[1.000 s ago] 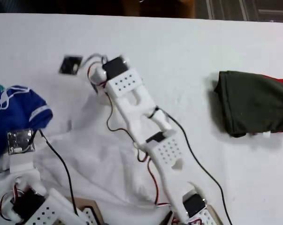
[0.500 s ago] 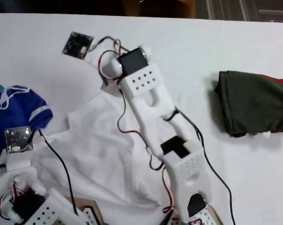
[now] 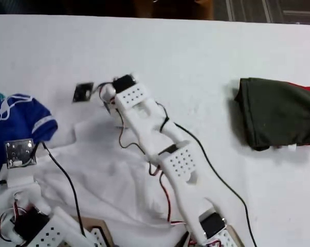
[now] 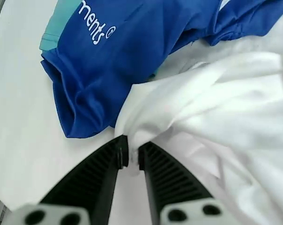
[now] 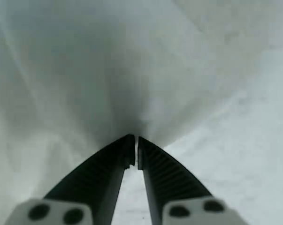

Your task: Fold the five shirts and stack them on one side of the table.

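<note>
The left tool (image 4: 132,152) and right tool (image 5: 135,152) are each clenched on an edge of the crumpled white cloth shirt (image 3: 103,175), probably to stretch it flat. The folded dark green shirt (image 3: 278,113), well apart, seemingly begins the stack.

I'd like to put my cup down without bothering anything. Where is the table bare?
Bare: the far strip of table, and the stretch between the right arm and the dark green folded shirt. Crowded: the near left, under the white shirt and blue shirt.
</note>
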